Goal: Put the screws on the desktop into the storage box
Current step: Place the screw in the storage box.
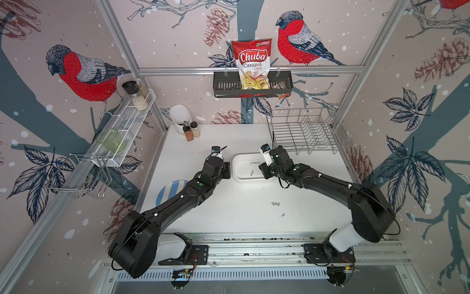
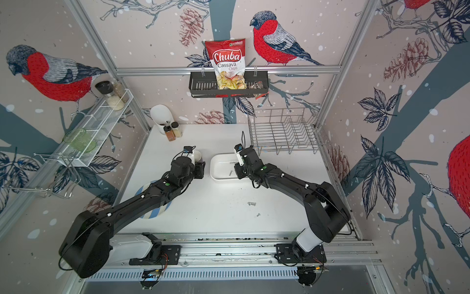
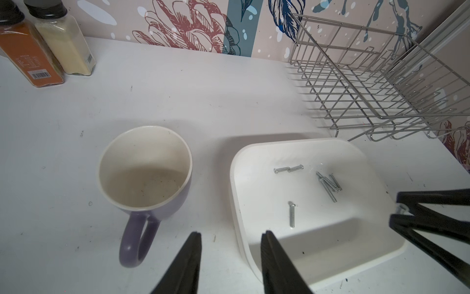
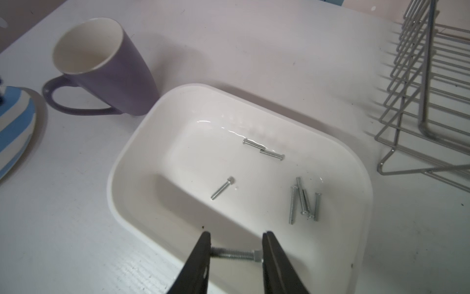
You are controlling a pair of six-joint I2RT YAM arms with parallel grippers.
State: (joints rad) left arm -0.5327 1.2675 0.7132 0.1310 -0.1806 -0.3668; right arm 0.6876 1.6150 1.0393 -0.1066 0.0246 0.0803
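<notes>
In storage box (image 4: 132,178): seven screws (image 4: 222,188); right hand (image 4: 236,233) clamps eighth; left hand (image 3: 231,233) apart; desktop (image 1: 229,208) perhaps three.

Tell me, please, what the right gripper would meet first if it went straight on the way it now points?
Probably the floor of the storage box, near the lone screw; the right gripper, with its clamped screw, points down into it. Depth is unclear.

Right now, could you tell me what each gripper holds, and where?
Right gripper pinches a screw end to end, head and tip; left gripper holds nothing.
</notes>
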